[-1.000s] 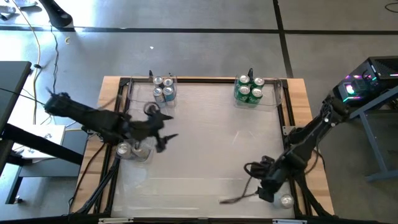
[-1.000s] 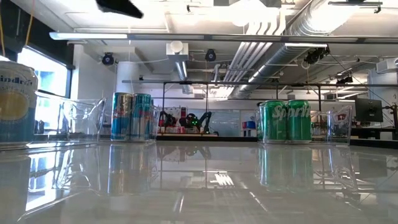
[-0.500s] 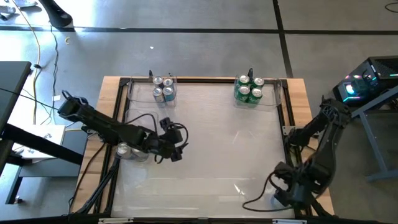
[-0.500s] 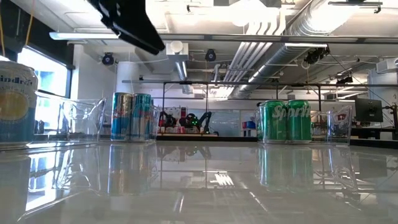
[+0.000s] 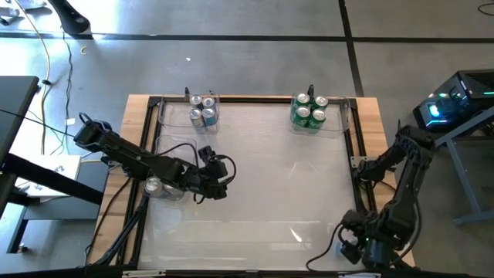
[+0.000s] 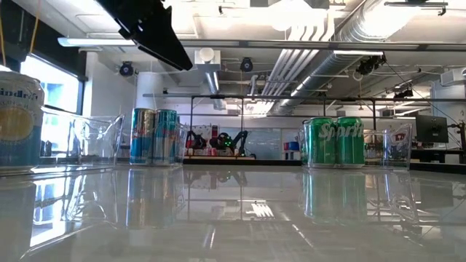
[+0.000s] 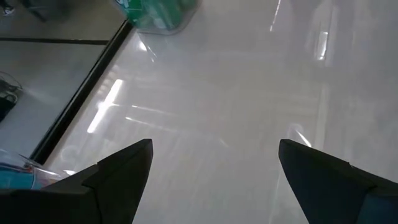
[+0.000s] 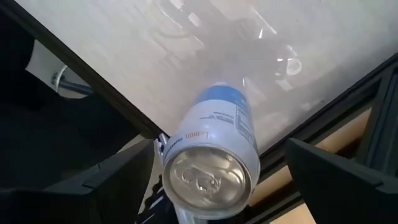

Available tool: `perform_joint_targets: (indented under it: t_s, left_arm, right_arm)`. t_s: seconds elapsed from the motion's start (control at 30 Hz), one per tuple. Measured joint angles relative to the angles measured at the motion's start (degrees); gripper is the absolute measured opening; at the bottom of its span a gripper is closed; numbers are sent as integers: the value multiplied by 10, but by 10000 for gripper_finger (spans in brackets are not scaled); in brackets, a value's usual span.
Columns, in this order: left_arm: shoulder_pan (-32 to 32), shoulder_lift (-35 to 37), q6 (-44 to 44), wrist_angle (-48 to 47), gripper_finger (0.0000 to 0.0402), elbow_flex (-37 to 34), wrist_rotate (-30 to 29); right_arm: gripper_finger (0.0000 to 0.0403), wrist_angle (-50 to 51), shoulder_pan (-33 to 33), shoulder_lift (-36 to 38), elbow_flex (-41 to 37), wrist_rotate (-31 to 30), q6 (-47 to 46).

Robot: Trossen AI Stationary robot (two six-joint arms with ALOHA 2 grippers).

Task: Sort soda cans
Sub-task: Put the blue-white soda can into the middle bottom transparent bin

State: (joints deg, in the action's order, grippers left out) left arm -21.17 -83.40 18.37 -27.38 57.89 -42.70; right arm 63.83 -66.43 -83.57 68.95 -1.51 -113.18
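Two groups stand sorted, blue cans [image 5: 203, 110] and green cans [image 5: 309, 110], while both spread-fingered grippers, left gripper [image 5: 218, 184] and right gripper [image 5: 363, 252], hold nothing, strays remaining.

Glossy white tabletop [image 5: 262, 170] mirrors shiny metal cans [image 6: 334, 142]; wooden rim [image 5: 376, 131] matt.

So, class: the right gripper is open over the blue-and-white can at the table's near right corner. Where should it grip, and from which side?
Grip the can round its smooth side wall, below the silver lid, coming down from above. It stands upright between the open fingers of the right gripper, so its round sides probably suit them best.
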Motion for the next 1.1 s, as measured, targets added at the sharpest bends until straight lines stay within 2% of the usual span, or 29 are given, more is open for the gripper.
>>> perform_joint_targets:
  t_s: [0.47, 0.7, 0.87, 0.97, 1.1]
  left_arm:
    - [1, 0, 0, 0, 344, 0, -2]
    - [2, 0, 0, -1, 344, 0, 0]
    - [2, 0, 2, -4, 344, 0, 0]
    - [2, 0, 47, -21, 344, 0, 6]
    - [5, 9, 77, -61, 344, 0, 41]
  right_arm:
    - [355, -35, -18, -56, 0, 21, 57]
    - [355, -38, -22, -76, 0, 52, 82]
    - [319, -38, -10, -83, 0, 60, 103]
    - [285, -41, 6, -83, 0, 67, 129]
    - [285, -39, 65, -85, 14, 58, 176]
